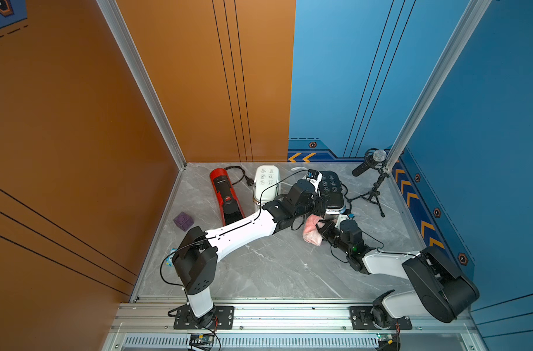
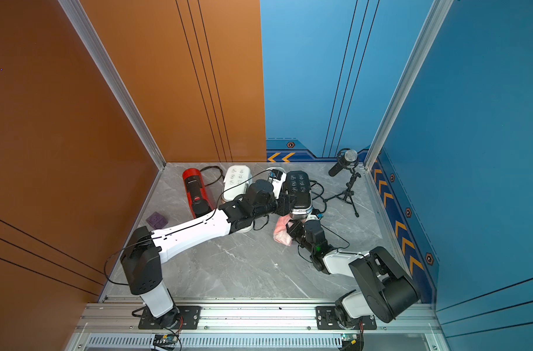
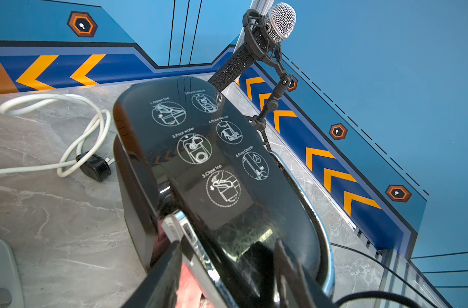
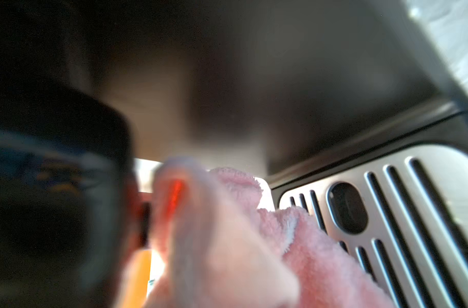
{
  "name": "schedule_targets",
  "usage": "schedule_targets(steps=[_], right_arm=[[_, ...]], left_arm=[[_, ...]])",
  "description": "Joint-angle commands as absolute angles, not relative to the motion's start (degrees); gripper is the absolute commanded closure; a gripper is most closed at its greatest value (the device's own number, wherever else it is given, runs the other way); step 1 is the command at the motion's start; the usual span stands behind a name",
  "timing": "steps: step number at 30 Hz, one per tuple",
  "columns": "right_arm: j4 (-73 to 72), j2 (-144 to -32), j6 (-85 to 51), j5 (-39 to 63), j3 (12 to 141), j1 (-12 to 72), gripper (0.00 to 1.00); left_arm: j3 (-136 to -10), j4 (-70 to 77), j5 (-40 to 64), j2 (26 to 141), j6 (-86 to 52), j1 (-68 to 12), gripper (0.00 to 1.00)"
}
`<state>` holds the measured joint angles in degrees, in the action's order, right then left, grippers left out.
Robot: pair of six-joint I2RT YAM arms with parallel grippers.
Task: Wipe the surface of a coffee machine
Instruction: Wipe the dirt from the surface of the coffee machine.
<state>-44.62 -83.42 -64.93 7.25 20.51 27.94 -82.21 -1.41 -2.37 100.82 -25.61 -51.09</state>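
While clamping the chrome front rim of the black machine (image 3: 201, 160) with the left fingers (image 3: 163, 274), one above the glossy lid and one below its lip, apparently bracing the body against the push of a wipe. Reaching across from the left side of the table (image 1: 274, 267) to do it, likely stopping a light appliance from sliding backward. Pinching a pink cloth (image 1: 312, 233) tight in the right fingers (image 1: 323, 227), bunched into a wad rather than spread flat, probably for getting into the recess at the machine's front. Holding that wad low there, just beside the slotted drip tray (image 4: 387, 213), with contact too blurred in the right wrist view to confirm. Letting the loose end hang toward the table. Leaving the lid and its white printed diagrams uncovered, so seemingly dealing with the front first. Working at the back of the table, right of centre, between a white machine (image 1: 266, 182) and a microphone (image 1: 377, 156) on a tripod, with a red machine (image 1: 225, 194) further left and a purple cube (image 1: 183, 221) well apart by the orange wall. Working clear of a white cable (image 3: 48, 95) looped beside the machine.
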Motion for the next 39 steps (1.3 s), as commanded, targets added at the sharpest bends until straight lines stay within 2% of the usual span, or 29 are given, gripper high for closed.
schedule_targets(steps=[1,7,10,12,15,19,23,29,39], right_arm=[[-42.9,-84.6,-64.0,3.1,21.9,27.7,1.00],[-32.8,-87.3,-65.0,-3.3,20.5,23.8,1.00],[-30.3,-87.9,-65.8,-3.3,18.8,21.1,1.00],[-29.9,-86.4,-65.0,-2.6,17.3,19.1,1.00],[-21.3,-82.0,-61.4,-2.7,18.4,15.1,1.00],[-13.2,-77.7,-54.9,-0.4,21.8,8.4,1.00],[-8.8,-79.6,-49.6,6.1,28.3,3.0,1.00],[-7.3,-91.7,-43.8,14.2,38.8,2.9,1.00],[-12.4,-98.6,-45.2,17.3,40.0,8.6,1.00]], left_arm=[[-77.8,-19.2,-1.6,107.1,-24.1,-51.4,0.45],[-77.3,-19.3,-1.7,107.1,-24.1,-51.2,0.45],[-76.9,-19.2,-1.8,107.0,-24.1,-51.1,0.45],[-76.6,-19.3,-2.0,107.0,-24.1,-50.9,0.45],[-76.1,-19.3,-1.9,106.9,-24.1,-50.6,0.45],[-75.6,-19.3,-1.9,106.4,-24.2,-50.3,0.45],[-74.9,-19.3,-2.0,105.4,-24.3,-50.3,0.45],[-73.9,-19.5,-1.3,101.7,-24.4,-49.7,0.44],[-71.3,-21.7,-1.2,94.0,-23.4,-49.0,0.38]])
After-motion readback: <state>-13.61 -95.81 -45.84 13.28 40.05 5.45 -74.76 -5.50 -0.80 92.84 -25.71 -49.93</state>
